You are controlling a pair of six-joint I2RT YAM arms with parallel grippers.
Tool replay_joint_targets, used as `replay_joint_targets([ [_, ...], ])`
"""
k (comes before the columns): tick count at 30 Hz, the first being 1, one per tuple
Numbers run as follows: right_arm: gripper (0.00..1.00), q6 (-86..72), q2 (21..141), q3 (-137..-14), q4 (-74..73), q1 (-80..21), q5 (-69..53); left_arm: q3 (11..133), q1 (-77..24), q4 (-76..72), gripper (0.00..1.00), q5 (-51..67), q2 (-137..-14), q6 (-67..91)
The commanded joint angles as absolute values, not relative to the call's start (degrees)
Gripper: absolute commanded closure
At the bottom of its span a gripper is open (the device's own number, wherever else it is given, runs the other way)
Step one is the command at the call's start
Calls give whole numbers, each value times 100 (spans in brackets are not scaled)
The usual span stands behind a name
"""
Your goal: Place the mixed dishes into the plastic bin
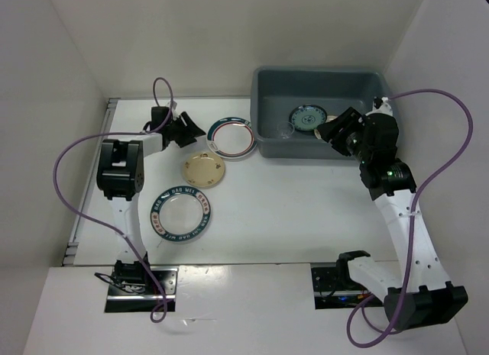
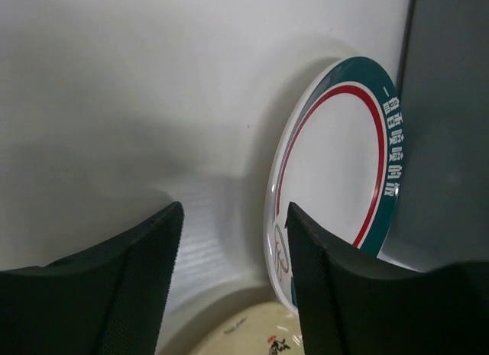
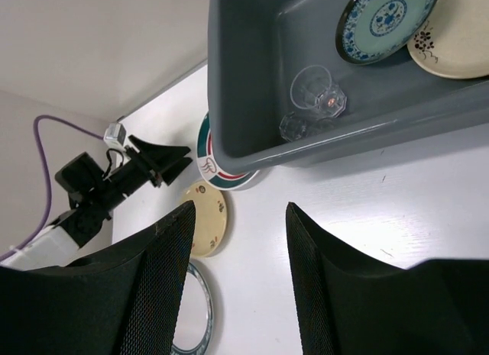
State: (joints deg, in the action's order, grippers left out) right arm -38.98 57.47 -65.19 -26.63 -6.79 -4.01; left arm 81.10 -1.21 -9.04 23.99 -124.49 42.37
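The left jaws stand apart, empty, beside the white lettered plate (image 1: 231, 137) on the worktop (image 1: 306, 198). The right jaws, apart too, hover over the plastic bin (image 1: 263, 114)

**Desk:** The left arm (image 1: 126, 217), white links and black joints: how does it stand?

**Photographer:** Rising from its base, bent at the elbow, wrist turned level. The black two-finger left gripper (image 1: 189, 131) points rightward, jaws parted. Its wrist view shows both ribbed black fingers (image 2: 130, 294) well apart.

**Desk:** And the right arm (image 1: 409, 233)?

**Photographer:** Stretched far forward, wrist bent leftward. The matching black right gripper (image 1: 335, 130) tilts downward, jaws likewise spread wide.
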Motion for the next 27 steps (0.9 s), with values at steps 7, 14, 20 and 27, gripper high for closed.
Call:
replay_joint_targets([
  [7,43,-3902,5669,-6548,-2953,-721,-281,8543,-123,-1380,56,2979,-13455,4438],
  [14,43,-3955,5792,-6548,-2953,-721,-343,8736,-185,-1451,49,3437,-13570,4623],
  [20,43,-3955,5792,-6496,-2953,-721,-396,8562,-185,-1450,46,3427,-13307,4701],
  [27,43,-3955,5792,-6495,-2953,-721,-343,8376,-448,-1363,79,3313,-13368,4676],
])
